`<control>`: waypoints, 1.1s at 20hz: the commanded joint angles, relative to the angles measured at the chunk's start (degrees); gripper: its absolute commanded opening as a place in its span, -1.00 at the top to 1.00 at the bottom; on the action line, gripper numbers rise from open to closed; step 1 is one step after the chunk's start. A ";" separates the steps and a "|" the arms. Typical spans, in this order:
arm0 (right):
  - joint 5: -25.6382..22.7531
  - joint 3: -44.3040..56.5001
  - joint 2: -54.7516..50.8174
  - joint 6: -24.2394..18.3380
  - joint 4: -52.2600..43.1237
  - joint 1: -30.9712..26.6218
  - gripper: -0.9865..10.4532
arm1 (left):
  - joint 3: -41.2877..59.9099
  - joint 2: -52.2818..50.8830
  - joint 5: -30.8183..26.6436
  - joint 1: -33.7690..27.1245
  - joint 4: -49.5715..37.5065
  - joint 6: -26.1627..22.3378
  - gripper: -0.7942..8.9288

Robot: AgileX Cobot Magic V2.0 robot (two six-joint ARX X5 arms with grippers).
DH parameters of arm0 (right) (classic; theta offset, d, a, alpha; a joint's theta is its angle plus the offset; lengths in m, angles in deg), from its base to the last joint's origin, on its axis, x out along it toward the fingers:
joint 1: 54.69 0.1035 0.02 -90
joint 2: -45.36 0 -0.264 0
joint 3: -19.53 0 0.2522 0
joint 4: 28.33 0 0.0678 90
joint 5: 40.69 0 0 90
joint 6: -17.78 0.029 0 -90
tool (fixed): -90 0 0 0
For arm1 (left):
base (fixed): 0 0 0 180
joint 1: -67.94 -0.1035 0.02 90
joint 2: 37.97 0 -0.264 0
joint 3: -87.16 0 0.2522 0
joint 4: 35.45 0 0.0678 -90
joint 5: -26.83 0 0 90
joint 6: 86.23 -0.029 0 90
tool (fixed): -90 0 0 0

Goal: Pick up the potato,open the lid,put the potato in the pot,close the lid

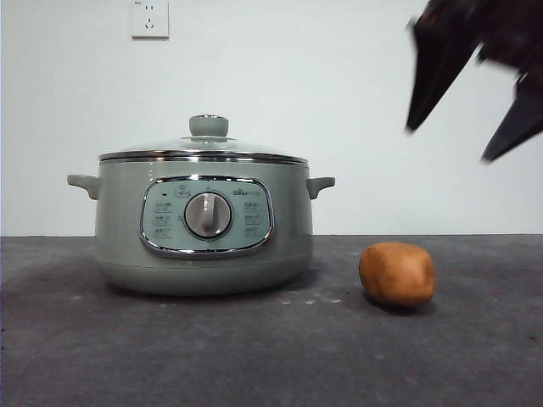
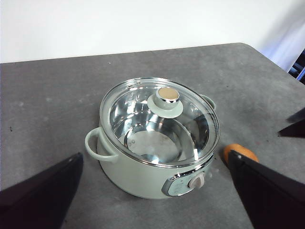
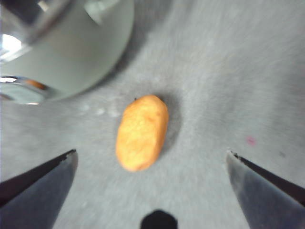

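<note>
Potato (image 1: pixel 396 274) lies bare on the grey counter (image 1: pixel 254 356), right of the pot (image 1: pixel 204 229) and just apart from it, nothing touching it. Lid (image 1: pixel 204 151) sits closed on the pot, knob up; pot interior seen through the glass looks empty steel. Right pincer (image 1: pixel 471 110) hangs high above the potato, jaws spread wide, holding nothing. Left pincer (image 2: pixel 152 191) sits high off to the left of the pot, jaws wide too. Wall socket (image 1: pixel 149 19) on the far wall, above the pot.
</note>
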 commanded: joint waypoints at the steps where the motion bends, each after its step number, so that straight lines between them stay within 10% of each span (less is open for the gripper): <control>1: -1.44 -0.04 5.66 1.40 -2.62 2.58 -0.38 | -0.17 -0.09 0.04 0.20 -0.11 -0.48 -0.52; 10: -6.93 -0.04 19.50 4.90 -7.87 9.33 -0.37 | -0.17 0.13 0.02 0.20 -0.09 -0.48 -0.52; 16: -9.35 -0.04 21.62 5.95 -7.91 10.25 0.79 | -0.17 0.83 0.04 0.22 -0.04 -0.48 -0.52; 22: -8.35 -0.04 21.51 5.31 -8.11 10.23 0.85 | -0.17 2.27 0.07 0.28 0.07 -0.48 -0.52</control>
